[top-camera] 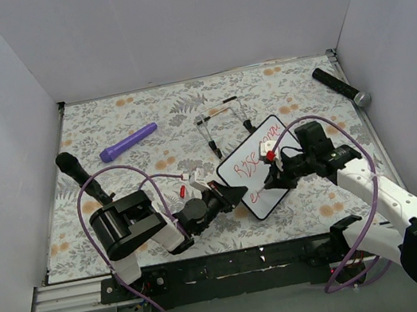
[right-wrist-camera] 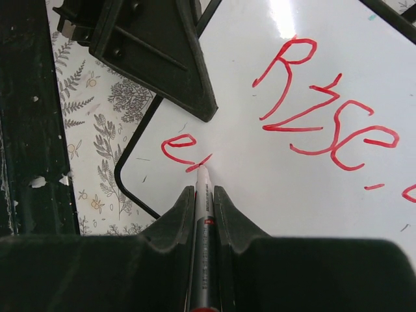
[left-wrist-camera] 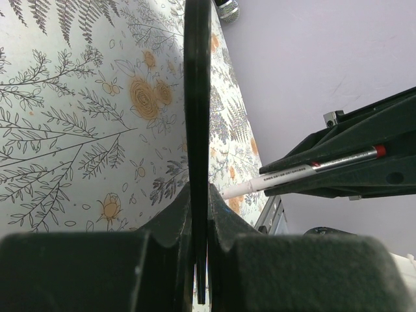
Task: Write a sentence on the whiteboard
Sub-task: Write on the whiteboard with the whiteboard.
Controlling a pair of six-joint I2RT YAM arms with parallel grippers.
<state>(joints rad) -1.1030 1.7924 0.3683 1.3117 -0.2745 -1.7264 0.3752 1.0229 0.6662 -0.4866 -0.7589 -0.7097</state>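
**Red Script on White, Above a Flowered Table**

The whiteboard [right-wrist-camera: 273, 195] is white with a thin black rim, and the sentence [right-wrist-camera: 305, 101] on it is red. The marker [left-wrist-camera: 305, 170] has a white barrel with a red band. The left hand [left-wrist-camera: 198, 195] and right hand [right-wrist-camera: 203, 195] are black. The table [top-camera: 144, 111] shows grey ferns and orange blossoms on white. A purple tube [top-camera: 129, 142] lies far left, and the cables [top-camera: 80, 203] are purple too.

Whiteboard [top-camera: 262, 164] at mid-table [top-camera: 293, 84], its near-left edge between the left fingers [left-wrist-camera: 162, 234]; marker [right-wrist-camera: 201, 195] between the right fingers [right-wrist-camera: 172, 227], tip on the board's face. Wire stand [top-camera: 222, 119] just behind; microphone [top-camera: 341, 86] far right.
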